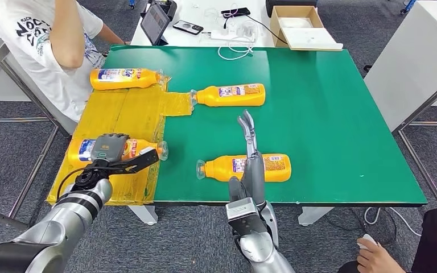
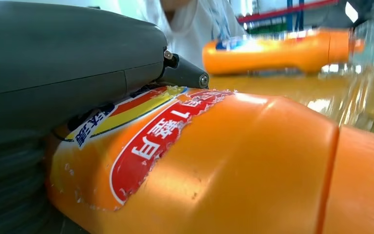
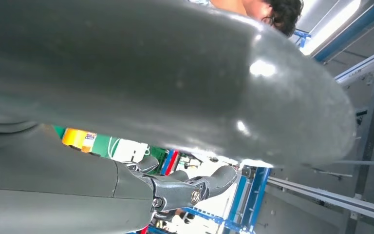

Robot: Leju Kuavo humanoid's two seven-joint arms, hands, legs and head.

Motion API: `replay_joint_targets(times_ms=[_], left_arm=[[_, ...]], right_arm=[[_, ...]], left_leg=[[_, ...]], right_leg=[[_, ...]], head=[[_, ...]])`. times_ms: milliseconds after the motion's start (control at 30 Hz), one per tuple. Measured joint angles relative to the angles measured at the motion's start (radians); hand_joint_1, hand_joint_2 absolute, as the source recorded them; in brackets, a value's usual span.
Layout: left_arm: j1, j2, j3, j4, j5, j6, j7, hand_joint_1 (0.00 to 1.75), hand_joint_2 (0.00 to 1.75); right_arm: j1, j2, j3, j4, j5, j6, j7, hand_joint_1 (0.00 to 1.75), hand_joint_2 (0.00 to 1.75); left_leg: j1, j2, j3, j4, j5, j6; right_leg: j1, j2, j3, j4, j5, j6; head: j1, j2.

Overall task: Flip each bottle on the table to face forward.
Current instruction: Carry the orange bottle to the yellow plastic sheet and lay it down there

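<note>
While the left hand (image 1: 109, 149) gripped a glossy orange plastic bottle (image 1: 85, 151) lying on the yellow taped sheet (image 1: 126, 114) at the table's left edge, its cap pointed right, long axis running left to right. The right hand (image 1: 251, 149) hovered above the smooth green table (image 1: 341, 114), fingers straight, apart and empty, over another bottle (image 1: 273, 168) capped leftward.

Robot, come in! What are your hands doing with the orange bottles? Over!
Left hand grips near-left bottle on the yellow sheet. Right hand open, edge-on above near-centre bottle. Two far bottles untouched. Nothing in the way.
</note>
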Motion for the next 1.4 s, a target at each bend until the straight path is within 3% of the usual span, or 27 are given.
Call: replay_joint_targets(times_ms=[67, 100, 133, 200, 233, 267, 467, 800, 1067, 1167, 1300, 1400], left_arm=[[-0.007, 0.003, 0.000, 0.013, 0.022, -0.026, -0.014, 1.75, 1.75], [-0.011, 0.004, 0.000, 0.019, 0.033, -0.039, -0.020, 1.54, 1.75], [-0.015, 0.004, 0.000, 0.023, 0.042, -0.051, -0.025, 1.10, 1.75], [-0.021, 0.005, 0.004, 0.030, 0.061, -0.080, -0.035, 0.23, 0.87], [-0.023, 0.005, 0.008, 0.033, 0.073, -0.093, -0.040, 0.00, 0.44], [-0.024, 0.005, 0.015, 0.036, 0.089, -0.109, -0.046, 0.00, 0.00], [-0.029, -0.006, 0.084, 0.046, 0.203, -0.213, -0.073, 0.00, 0.00], [-0.040, -0.018, 0.143, 0.050, 0.245, -0.268, -0.089, 0.00, 0.00], [-0.054, -0.040, 0.223, 0.050, 0.394, -0.400, -0.154, 0.00, 0.00], [-0.050, -0.059, 0.279, 0.045, 0.518, -0.403, -0.228, 0.00, 0.00], [-0.013, -0.114, 0.377, -0.005, 0.735, -0.288, -0.420, 0.00, 1.75], [0.016, -0.158, 0.417, -0.082, 0.851, -0.244, -0.500, 0.00, 1.75]], right_arm=[[-0.001, 0.000, 0.000, 0.001, -0.001, 0.004, 0.002, 0.00, 0.00], [-0.002, 0.000, 0.000, 0.002, -0.002, 0.005, 0.002, 0.00, 0.00], [-0.002, 0.000, 0.001, 0.003, -0.002, 0.007, 0.002, 0.00, 0.00], [-0.003, 0.000, 0.001, 0.005, -0.003, 0.010, 0.004, 0.00, 0.00], [-0.003, 0.001, 0.001, 0.007, -0.003, 0.011, 0.005, 0.00, 0.00], [-0.003, 0.001, 0.002, 0.010, -0.003, 0.012, 0.006, 0.00, 0.00], [-0.005, 0.003, 0.002, 0.027, 0.000, 0.022, 0.013, 0.00, 0.00], [-0.010, 0.003, 0.001, 0.047, 0.003, 0.030, 0.016, 0.00, 0.00], [-0.027, 0.003, -0.005, 0.084, 0.001, 0.054, 0.024, 0.00, 0.00], [-0.028, 0.003, -0.014, 0.101, 0.009, 0.057, 0.026, 0.00, 0.00], [-0.024, 0.003, -0.018, 0.118, 0.043, 0.048, 0.040, 0.00, 0.00], [-0.020, 0.003, -0.023, 0.131, 0.057, 0.047, 0.052, 0.00, 0.00]], left_leg=[[0.000, 0.000, 0.000, 0.000, 0.000, 0.000], [0.000, 0.000, 0.000, 0.000, 0.000, 0.000], [0.000, 0.000, 0.000, 0.000, 0.000, 0.000], [0.000, -0.001, 0.000, 0.000, 0.000, 0.000], [0.000, -0.001, 0.000, 0.000, 0.000, 0.000], [0.000, -0.001, 0.000, 0.000, 0.000, 0.000], [0.000, -0.003, 0.003, 0.000, 0.000, 0.000], [0.000, -0.004, 0.005, 0.000, 0.001, -0.001], [0.000, -0.006, 0.008, 0.000, 0.001, 0.000], [0.000, -0.005, 0.009, 0.000, 0.001, 0.000], [0.000, -0.004, 0.007, 0.000, 0.001, 0.000], [0.000, -0.004, 0.006, 0.000, 0.001, 0.000]], right_leg=[[0.000, 0.000, 0.000, 0.000, 0.000, 0.000], [0.000, 0.000, 0.000, 0.000, 0.000, 0.000], [0.000, 0.000, 0.000, 0.000, 0.000, 0.000], [0.000, 0.000, 0.001, 0.000, 0.000, 0.000], [0.000, 0.000, 0.001, 0.000, 0.000, 0.000], [0.000, 0.000, 0.001, 0.000, 0.000, 0.000], [0.000, -0.001, 0.004, 0.000, 0.000, 0.000], [0.000, -0.002, 0.007, 0.000, 0.000, 0.000], [0.000, -0.004, 0.010, 0.000, -0.001, 0.000], [0.000, -0.004, 0.011, 0.000, 0.000, 0.000], [0.000, -0.004, 0.008, 0.000, 0.000, 0.000], [0.000, -0.004, 0.007, 0.000, 0.000, 0.000]], head=[[0.000, 0.000], [0.000, 0.000], [0.000, 0.000], [0.000, 0.000], [0.000, 0.000], [0.000, 0.000], [0.000, 0.000], [0.000, 0.000], [0.000, 0.000], [0.000, 0.000], [0.000, 0.000], [0.000, 0.000]])
